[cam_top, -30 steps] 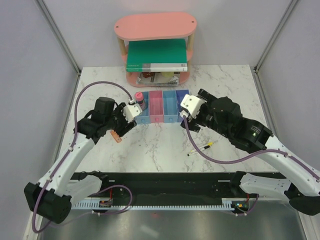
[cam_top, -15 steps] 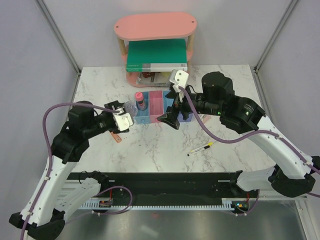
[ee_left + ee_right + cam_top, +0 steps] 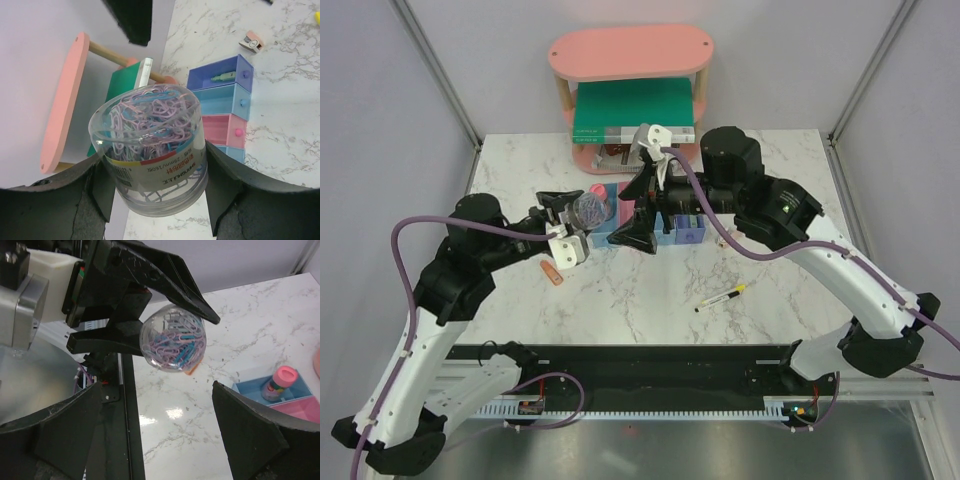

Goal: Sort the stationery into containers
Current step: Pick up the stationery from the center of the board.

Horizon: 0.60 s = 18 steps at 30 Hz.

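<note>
My left gripper (image 3: 582,212) is shut on a clear round tub of paper clips (image 3: 587,209) and holds it above the table, left of the row of bins (image 3: 682,236). In the left wrist view the tub (image 3: 150,150) sits between both fingers. My right gripper (image 3: 620,218) is open and empty, facing the tub (image 3: 172,342) from the right, over the bins. A pink-capped piece (image 3: 279,382) stands in the end blue bin. A green piece (image 3: 222,77) lies in the purple-blue bin. The orange piece (image 3: 551,272), the yellow-and-black pen (image 3: 722,296) and the pale pink piece (image 3: 251,41) lie on the table.
The pink oval shelf (image 3: 630,50) stands at the back, with the green book (image 3: 632,108) and spiral notebooks under it. The right arm covers most of the bins in the top view. A black rail (image 3: 650,365) runs along the near edge.
My left gripper has lifted the tub and turned it toward the right arm. My right gripper has swung left from the right-hand bins and now faces the tub, jaws wide.
</note>
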Tool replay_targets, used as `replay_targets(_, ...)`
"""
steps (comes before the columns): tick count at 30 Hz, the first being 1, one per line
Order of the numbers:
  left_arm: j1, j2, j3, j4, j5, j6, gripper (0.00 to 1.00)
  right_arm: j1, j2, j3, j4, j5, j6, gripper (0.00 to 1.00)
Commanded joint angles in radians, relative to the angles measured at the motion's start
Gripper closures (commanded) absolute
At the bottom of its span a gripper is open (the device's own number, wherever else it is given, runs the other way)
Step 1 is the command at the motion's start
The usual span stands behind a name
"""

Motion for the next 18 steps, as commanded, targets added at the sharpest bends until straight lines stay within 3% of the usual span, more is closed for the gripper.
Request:
replay_targets(1, -0.053, 0.028, 0.038, 0.047, -0.029, 0.098, 0.76, 0.007, 0.05, 0.072, 0.076, -0.057, 0.068, 0.02)
replay_targets(9, -0.133, 0.092, 0.075, 0.05, -0.095, 0.114, 0.77, 0.027, 0.143, 0.167, 0.085, 0.01, 0.071, 0.02)
replay_targets(18, -0.145, 0.089, 0.063, 0.061, -0.093, 0.112, 0.77, 0.025, 0.113, 0.077, 0.079, 0.102, 0.032, 0.02)
